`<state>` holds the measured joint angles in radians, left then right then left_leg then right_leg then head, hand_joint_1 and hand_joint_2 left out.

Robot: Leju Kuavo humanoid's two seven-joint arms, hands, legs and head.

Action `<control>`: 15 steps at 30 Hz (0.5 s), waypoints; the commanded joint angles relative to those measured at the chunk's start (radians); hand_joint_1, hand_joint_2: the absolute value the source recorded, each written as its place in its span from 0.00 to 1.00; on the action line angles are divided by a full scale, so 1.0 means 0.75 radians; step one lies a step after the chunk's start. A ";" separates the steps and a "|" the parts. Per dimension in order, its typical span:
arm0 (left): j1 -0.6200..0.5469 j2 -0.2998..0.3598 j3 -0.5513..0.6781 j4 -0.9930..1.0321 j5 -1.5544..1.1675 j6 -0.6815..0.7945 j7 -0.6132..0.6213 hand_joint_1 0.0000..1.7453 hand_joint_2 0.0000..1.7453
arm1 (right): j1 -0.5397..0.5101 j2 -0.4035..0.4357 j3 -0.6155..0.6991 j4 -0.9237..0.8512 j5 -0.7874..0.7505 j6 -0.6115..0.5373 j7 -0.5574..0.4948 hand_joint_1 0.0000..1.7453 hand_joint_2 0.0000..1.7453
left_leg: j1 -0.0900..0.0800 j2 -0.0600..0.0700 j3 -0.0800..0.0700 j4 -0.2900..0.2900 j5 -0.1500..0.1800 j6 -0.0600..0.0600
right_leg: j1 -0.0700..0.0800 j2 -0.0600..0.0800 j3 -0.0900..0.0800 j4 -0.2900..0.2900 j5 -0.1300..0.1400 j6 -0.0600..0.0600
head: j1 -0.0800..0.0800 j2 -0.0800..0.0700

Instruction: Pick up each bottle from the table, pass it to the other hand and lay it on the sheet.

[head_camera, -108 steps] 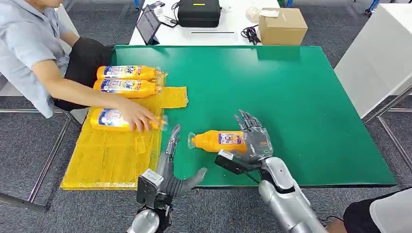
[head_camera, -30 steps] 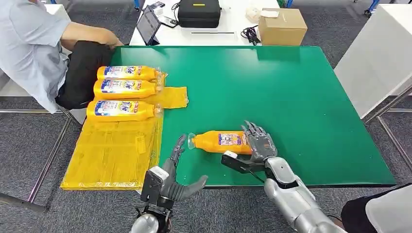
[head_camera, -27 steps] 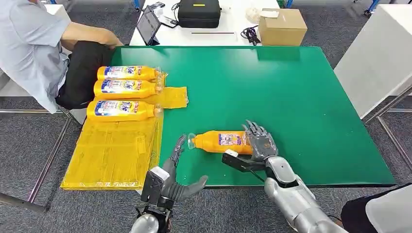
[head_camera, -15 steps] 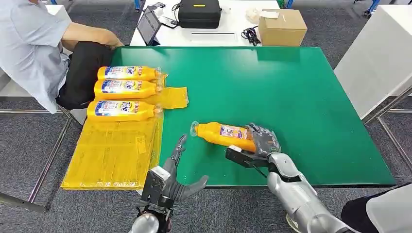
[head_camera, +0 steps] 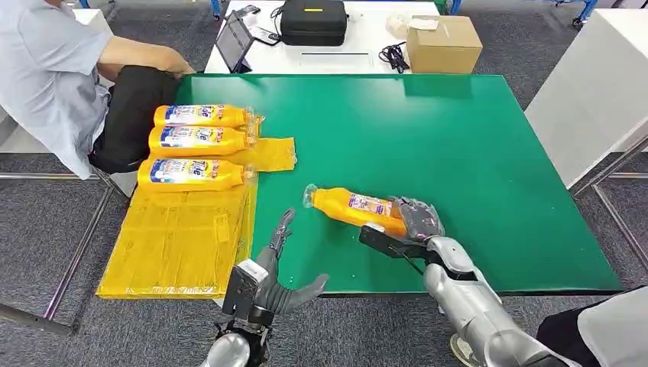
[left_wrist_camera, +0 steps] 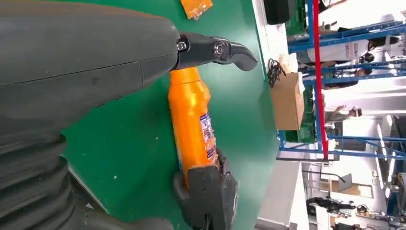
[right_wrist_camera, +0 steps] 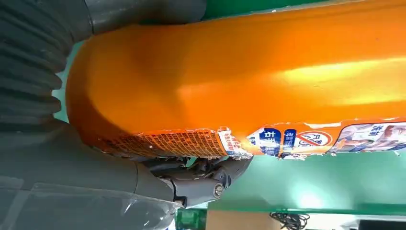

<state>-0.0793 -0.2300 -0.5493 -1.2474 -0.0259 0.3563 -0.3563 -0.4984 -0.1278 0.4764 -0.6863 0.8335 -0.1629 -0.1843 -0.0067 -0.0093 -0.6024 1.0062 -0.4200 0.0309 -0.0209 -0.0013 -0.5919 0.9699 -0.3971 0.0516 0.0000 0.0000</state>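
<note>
Gripping: right hand (head_camera: 416,220) holds orange bottle (head_camera: 353,209) by its base. Left hand (head_camera: 280,277) spread beside it; handover next.

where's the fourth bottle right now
In the head view the orange bottle is over the near part of the green table, gripped at its base by the right hand, cap toward the open left hand.

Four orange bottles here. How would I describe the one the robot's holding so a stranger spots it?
On the green table, look near the front edge, away from the yellow sheet. The bottle there is gripped at its base by the right hand; the other three lie side by side on the sheet.
</note>
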 commanded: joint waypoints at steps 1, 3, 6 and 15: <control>-0.051 0.000 0.008 0.075 0.050 0.013 -0.045 0.00 1.00 | 0.075 0.017 -0.125 0.099 -0.206 0.136 -0.152 1.00 1.00 | 0.002 -0.003 0.004 -0.002 0.000 -0.002 | 0.002 -0.004 0.006 -0.003 -0.001 -0.003 | 0.000 0.000; -0.052 0.001 0.006 0.072 0.052 0.013 -0.045 0.00 1.00 | 0.080 0.014 -0.122 0.092 -0.207 0.140 -0.154 1.00 1.00 | 0.003 -0.004 0.005 -0.002 -0.001 -0.003 | 0.003 -0.005 0.007 -0.003 -0.002 -0.004 | 0.000 0.000; -0.052 0.001 0.006 0.072 0.052 0.013 -0.045 0.00 1.00 | 0.080 0.014 -0.122 0.092 -0.207 0.140 -0.154 1.00 1.00 | 0.002 0.000 0.004 -0.001 -0.001 -0.002 | 0.002 -0.002 0.005 -0.002 -0.001 -0.002 | 0.000 0.000; -0.059 0.005 0.122 0.125 0.511 0.013 -0.098 0.00 1.00 | 0.279 0.102 -0.198 -0.494 -0.667 0.315 -0.310 1.00 1.00 | 0.002 0.004 0.005 -0.001 -0.002 -0.002 | 0.002 0.002 0.004 -0.001 0.000 -0.002 | 0.001 0.000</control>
<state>-0.0933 -0.2426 -0.5337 -1.2455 0.1459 0.4395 -0.4463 -0.4497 -0.1221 0.3822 -0.7390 0.5572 -0.0659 -0.3670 -0.0061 -0.0073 -0.6000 1.0060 -0.4208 0.0305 -0.0204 -0.0008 -0.5903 0.9699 -0.3971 0.0515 0.0004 0.0000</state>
